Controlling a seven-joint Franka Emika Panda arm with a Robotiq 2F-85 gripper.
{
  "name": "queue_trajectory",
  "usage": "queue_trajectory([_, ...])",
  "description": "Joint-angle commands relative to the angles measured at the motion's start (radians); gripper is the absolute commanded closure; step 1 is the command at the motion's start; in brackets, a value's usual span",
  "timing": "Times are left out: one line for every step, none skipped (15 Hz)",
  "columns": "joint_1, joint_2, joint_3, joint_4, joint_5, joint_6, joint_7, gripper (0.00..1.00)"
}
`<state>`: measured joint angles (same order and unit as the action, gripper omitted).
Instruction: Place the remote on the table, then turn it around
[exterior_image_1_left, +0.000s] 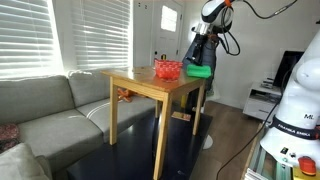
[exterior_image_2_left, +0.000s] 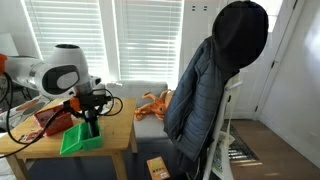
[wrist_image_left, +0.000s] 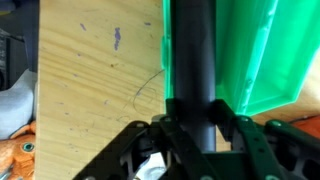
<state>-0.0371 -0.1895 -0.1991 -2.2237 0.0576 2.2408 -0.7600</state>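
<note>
At the left of an exterior view, the white arm (exterior_image_2_left: 52, 75) is seen bent over the light-wood table (exterior_image_2_left: 25, 152). Its wrist is turned straight down, so the gripper (exterior_image_2_left: 91, 118) is lowered over a green holder (exterior_image_2_left: 78, 142) set at the table's corner, just in front of a red basket (exterior_image_2_left: 52, 120). In the wrist view, the table's edge is seen at far left, then a stretch of bare wood. At centre, the dark remote (wrist_image_left: 190, 60) is clamped nearly level between narrowly closed jaws, with the holder's green wall close on the right.
</note>
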Motion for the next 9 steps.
queue_trajectory([-0.004,-0.049,-0.012,0.042,0.092,-0.024,-0.041,0.82])
queue_trajectory([0.005,-0.063,-0.020,0.049,0.145,-0.017,-0.062,0.82])
queue_trajectory([0.010,-0.071,-0.023,0.059,0.181,-0.014,-0.064,0.82])
queue_trajectory([0.016,-0.079,-0.028,0.066,0.224,-0.004,-0.079,0.82])
queue_trajectory([0.023,-0.085,-0.033,0.077,0.265,-0.003,-0.095,0.82])
queue_trajectory([0.030,-0.090,-0.038,0.086,0.311,0.007,-0.114,0.82])
queue_trajectory([0.032,-0.091,-0.037,0.095,0.338,0.018,-0.123,0.82])
queue_trajectory([0.035,-0.090,-0.036,0.098,0.365,0.045,-0.126,0.82])
queue_trajectory([0.035,-0.087,-0.036,0.115,0.371,0.002,-0.121,0.82])
